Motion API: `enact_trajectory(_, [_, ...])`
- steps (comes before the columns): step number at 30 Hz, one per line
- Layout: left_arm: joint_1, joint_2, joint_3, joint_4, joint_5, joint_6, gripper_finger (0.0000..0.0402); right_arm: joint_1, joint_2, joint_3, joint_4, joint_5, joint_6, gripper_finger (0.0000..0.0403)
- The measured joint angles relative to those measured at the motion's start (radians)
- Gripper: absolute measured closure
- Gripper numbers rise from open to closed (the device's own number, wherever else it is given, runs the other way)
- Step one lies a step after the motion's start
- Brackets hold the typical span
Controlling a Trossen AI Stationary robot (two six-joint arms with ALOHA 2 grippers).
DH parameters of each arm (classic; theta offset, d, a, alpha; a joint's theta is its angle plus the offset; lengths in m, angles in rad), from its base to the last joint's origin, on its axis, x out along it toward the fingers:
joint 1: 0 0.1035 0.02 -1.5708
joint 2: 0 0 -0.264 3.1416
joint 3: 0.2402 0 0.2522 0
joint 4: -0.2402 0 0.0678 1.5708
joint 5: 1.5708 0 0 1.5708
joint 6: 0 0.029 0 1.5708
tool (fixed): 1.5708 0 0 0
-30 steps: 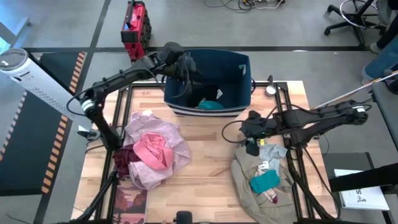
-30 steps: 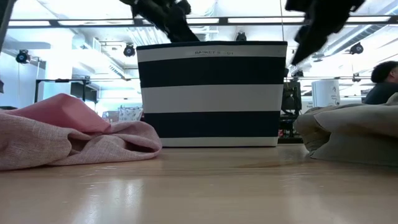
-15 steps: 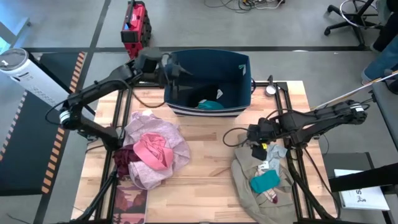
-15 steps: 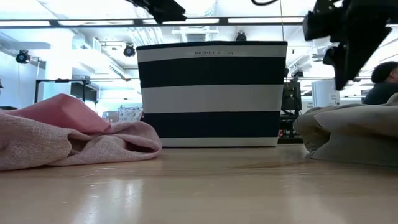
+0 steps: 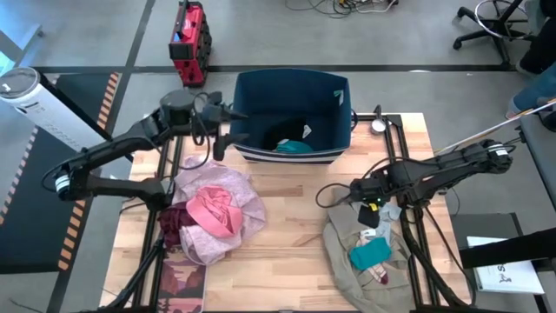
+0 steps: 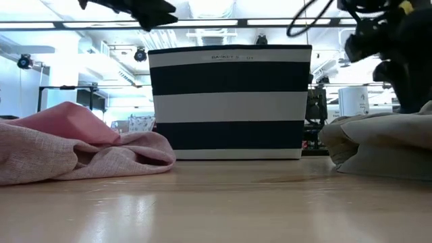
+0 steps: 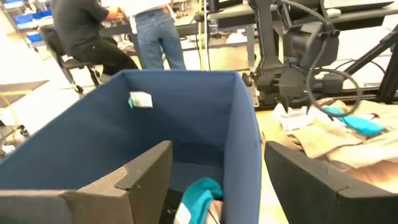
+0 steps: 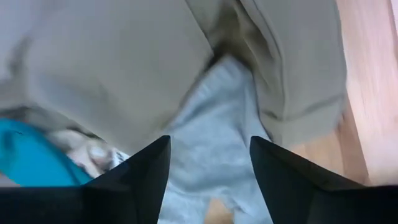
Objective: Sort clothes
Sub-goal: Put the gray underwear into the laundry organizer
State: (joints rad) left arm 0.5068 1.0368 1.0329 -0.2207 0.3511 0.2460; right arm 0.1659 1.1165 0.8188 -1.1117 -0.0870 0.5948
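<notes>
My left gripper [image 5: 228,130] is open and empty, level with the rim of the navy bin [image 5: 291,113] at its near left corner; the left wrist view [image 7: 227,180] looks into the bin [image 7: 186,118]. A teal and a black piece [image 5: 291,139] lie in the bin. My right gripper [image 5: 372,207] is open and points down, just above a grey piece [image 8: 211,143] that lies on the beige-khaki garment [image 5: 352,256]. A small teal piece [image 5: 369,254] lies on the khaki too. At the left a coral pink piece [image 5: 213,210] lies on a lilac-pink one [image 5: 234,187], beside a maroon one [image 5: 174,224].
A reddish-brown camouflage cloth piece lies at the near left corner. The bin stands at the far edge, its striped wall [image 6: 229,101] facing the table. Bare wood [image 5: 291,226] lies between the two piles. People show in the room beyond the bin [image 7: 112,31].
My left gripper has drawn back from over the bin toward the table's left and near side, open. My right gripper has gone toward the table's right and near side and down, over the grey piece on the khaki garment.
</notes>
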Motion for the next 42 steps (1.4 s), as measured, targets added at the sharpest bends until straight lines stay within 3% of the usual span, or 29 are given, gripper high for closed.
enact_trajectory(5, [0.000, -0.047, -0.077, 0.045, -0.002, -0.024, 0.0168, 0.000, 0.000, -0.030, -0.041, 0.000, 0.018, 0.0207])
enact_trajectory(11, [0.000, -0.075, -0.141, 0.077, -0.044, -0.026, 0.0162, -0.001, 0.000, -0.067, -0.042, 0.015, 0.018, 0.0188])
enact_trajectory(19, [0.000, -0.075, -0.173, 0.080, -0.054, -0.031, 0.0154, -0.001, -0.001, -0.147, -0.042, 0.027, 0.016, 0.0150])
enact_trajectory(26, [0.000, -0.074, -0.177, 0.087, -0.054, -0.031, 0.0168, -0.016, 0.000, -0.215, 0.030, 0.037, -0.005, 0.0143])
enact_trajectory(36, [0.000, -0.074, -0.177, 0.088, -0.054, -0.031, 0.0157, -0.061, 0.065, -0.259, 0.075, 0.035, -0.016, 0.0184])
enact_trajectory(39, [0.000, -0.074, -0.178, 0.087, -0.054, -0.031, 0.0159, -0.062, 0.100, -0.261, 0.076, 0.035, -0.020, 0.0215])
enact_trajectory(42, [0.000, -0.074, -0.179, 0.086, -0.054, -0.031, 0.0167, -0.062, 0.131, -0.261, 0.083, 0.034, -0.036, 0.0273])
